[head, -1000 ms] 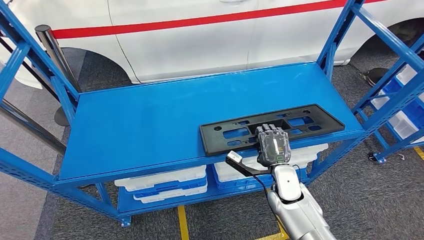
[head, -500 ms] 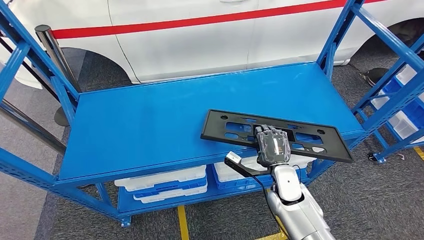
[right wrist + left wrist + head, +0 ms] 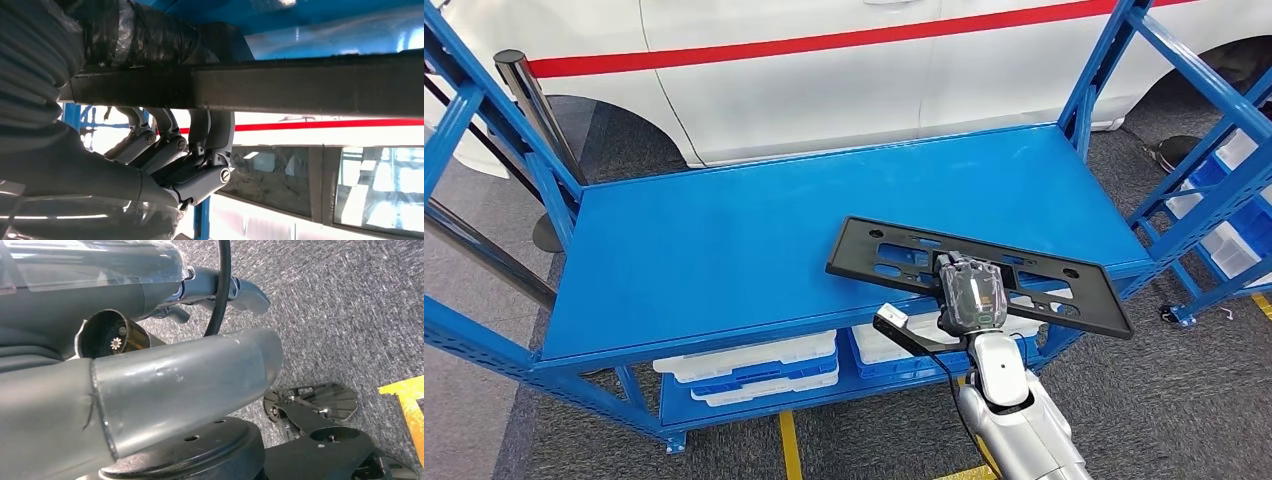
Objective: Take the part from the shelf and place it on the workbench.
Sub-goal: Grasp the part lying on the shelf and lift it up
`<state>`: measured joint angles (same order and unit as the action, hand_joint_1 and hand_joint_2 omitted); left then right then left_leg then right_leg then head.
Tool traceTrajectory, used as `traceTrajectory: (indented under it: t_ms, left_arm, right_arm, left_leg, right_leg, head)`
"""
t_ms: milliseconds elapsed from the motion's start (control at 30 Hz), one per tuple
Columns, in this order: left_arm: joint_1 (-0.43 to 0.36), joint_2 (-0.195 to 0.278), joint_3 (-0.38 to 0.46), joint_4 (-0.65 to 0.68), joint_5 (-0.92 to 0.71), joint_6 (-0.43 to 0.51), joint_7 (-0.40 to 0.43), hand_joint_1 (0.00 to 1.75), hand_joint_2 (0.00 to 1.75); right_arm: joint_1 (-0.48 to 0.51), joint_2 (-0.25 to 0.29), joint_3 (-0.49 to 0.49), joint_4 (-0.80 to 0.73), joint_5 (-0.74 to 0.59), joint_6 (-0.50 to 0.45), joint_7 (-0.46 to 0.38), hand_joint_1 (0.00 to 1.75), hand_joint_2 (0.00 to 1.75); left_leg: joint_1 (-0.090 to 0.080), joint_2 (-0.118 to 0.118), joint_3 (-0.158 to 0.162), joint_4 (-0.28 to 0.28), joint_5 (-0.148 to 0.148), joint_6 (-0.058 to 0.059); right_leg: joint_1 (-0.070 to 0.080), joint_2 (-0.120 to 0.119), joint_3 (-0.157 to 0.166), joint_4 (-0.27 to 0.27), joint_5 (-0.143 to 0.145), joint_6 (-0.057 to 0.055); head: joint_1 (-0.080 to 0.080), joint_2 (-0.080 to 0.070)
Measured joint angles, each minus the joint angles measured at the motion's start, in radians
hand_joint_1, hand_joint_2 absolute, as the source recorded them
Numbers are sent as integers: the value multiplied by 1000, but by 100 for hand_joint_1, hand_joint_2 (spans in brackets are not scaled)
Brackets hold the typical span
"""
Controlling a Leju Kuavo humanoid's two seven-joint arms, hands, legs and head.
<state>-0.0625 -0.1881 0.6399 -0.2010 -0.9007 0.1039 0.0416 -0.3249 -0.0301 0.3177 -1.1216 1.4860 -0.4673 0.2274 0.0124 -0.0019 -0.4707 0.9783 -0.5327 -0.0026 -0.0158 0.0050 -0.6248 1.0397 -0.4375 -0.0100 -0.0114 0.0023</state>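
The part (image 3: 894, 255) is a long black flat plate with several cut-outs. My right hand (image 3: 970, 295) grips it at its near long edge and holds it tilted just above the blue shelf top (image 3: 724, 250). The part's right end juts out past the shelf's front edge. In the right wrist view the fingers (image 3: 200, 150) curl over the part's dark edge (image 3: 300, 85). My left hand (image 3: 185, 385) hangs over grey carpet, its thumb and fingers apart with nothing between them.
Blue uprights (image 3: 1104, 70) stand at the shelf's corners. White and blue bins (image 3: 754, 365) sit on the lower level. A white car with a red stripe (image 3: 824, 60) stands behind the shelf. Another blue rack (image 3: 1224, 190) is at the right.
The part lay flat on the shelf a second ago. My right hand has since lifted and turned it, so its right end now hangs past the front edge.
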Motion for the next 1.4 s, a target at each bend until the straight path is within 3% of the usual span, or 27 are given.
traceTrajectory:
  t_ms: [500,933,1067,1400]
  left_arm:
    - [0,0,0,0,-9,0,0,0,0]
    - [-2,0,2,0,-13,-3,3,0,0]
    - [-3,0,6,0,-18,-3,3,0,0]
    - [-4,0,8,0,-21,-2,4,0,0]
  right_arm:
    - [6,0,17,7,-7,-16,-10,173,175]
    - [-7,0,44,47,2,-23,-16,160,175]
    - [-19,0,49,68,-7,-21,-19,2,175]
    - [-26,1,61,102,-14,-24,-19,0,175]
  left_leg:
    - [0,0,0,0,0,0]
    - [0,0,0,0,0,0]
    - [0,1,1,0,0,0]
    - [0,1,2,0,0,0]
  right_leg:
    - [0,0,0,0,0,0]
    - [0,0,1,0,0,0]
    - [0,0,1,0,0,0]
    - [0,0,2,0,1,1]
  head:
    - [0,0]
    - [0,0]
    - [0,0]
    - [0,0]
